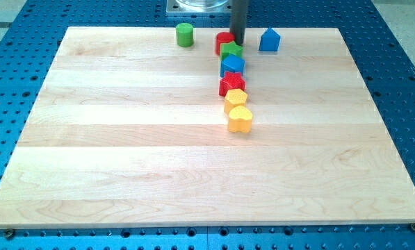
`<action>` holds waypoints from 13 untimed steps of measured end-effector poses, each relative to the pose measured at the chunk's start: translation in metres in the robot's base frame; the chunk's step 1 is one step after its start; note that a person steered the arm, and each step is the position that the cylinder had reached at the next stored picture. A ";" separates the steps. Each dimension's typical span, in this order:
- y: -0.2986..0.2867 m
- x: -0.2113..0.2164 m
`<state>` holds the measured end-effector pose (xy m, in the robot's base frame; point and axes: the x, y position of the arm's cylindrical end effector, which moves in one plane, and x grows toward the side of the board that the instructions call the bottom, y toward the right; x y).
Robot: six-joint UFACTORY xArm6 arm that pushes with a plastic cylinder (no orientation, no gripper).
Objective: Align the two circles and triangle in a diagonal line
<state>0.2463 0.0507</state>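
Observation:
A green round block (pixel 185 34) stands near the view's top, left of centre. A red round block (pixel 223 42) stands to its right, partly hidden by a green star block (pixel 231 51) in front of it. A blue block with a pointed top (pixel 269 40) stands further right. My tip (pixel 238 43) comes down at the red round block's right side, just above the green star and left of the blue pointed block. Whether it touches the red block, I cannot tell.
Below the green star, a column of blocks runs toward the view's bottom: a blue block (pixel 232 65), a red star (pixel 232 83), a yellow block (pixel 236 98) and a yellow heart (pixel 240 119). The wooden board (pixel 124 160) lies on a blue perforated table (pixel 12 83).

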 end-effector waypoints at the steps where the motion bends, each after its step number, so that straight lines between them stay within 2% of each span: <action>1: -0.049 0.027; 2: -0.070 0.029; 3: -0.121 0.061; 5: -0.143 -0.035; 6: -0.113 -0.050; 7: -0.077 -0.040; 8: -0.116 0.047; 9: -0.107 0.071; 10: -0.117 0.002; 11: -0.098 -0.042; 12: -0.085 -0.009; 13: -0.085 0.052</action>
<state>0.2985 -0.0340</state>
